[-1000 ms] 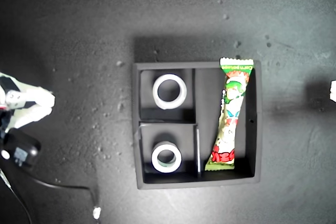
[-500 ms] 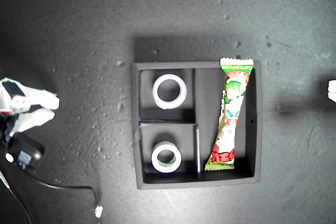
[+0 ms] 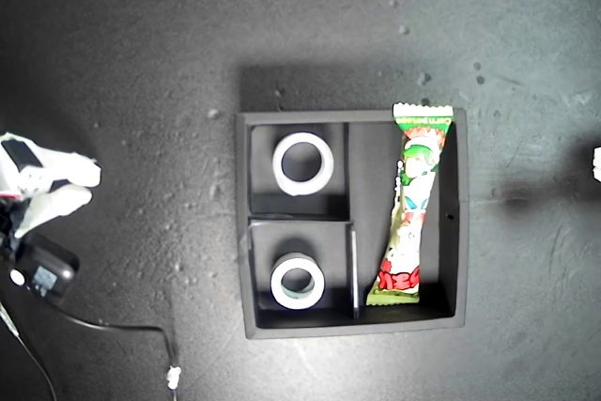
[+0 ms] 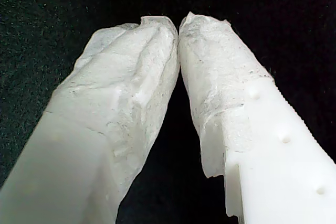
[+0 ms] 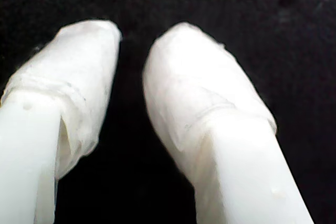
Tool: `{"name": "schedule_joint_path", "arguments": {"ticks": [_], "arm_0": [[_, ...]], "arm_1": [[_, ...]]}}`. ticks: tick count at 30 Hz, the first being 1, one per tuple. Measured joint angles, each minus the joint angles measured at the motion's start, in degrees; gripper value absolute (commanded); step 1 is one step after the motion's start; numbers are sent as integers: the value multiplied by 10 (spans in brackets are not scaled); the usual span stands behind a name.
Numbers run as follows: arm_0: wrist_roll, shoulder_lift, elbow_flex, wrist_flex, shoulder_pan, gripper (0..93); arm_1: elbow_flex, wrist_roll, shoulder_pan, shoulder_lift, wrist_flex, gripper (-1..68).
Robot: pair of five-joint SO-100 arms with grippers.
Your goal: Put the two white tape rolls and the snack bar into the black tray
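My first gripper has its tips touching, holding nothing; my second gripper is slightly parted, empty. The black tray holds everything: all-white tape roll in the far small compartment; green-cored roll in the near one; snack bar in the long right compartment of the exterior view.

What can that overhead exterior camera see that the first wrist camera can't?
Only the exterior view shows the black tray holding the two white tape rolls in the small compartments and the snack bar in the long one. Only the first wrist view shows my first gripper close up, fingertips touching, holding nothing. Both show the dark surface.
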Motion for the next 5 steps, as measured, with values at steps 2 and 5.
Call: {"name": "schedule_joint_path", "arguments": {"ticks": [2,5], "arm_0": [[-7,0,0,0,0,41],[-10,0,0,0,0,41]], "arm_1": [[0,0,0,0,0,-1],[0,0,0,0,0,-1]]}}
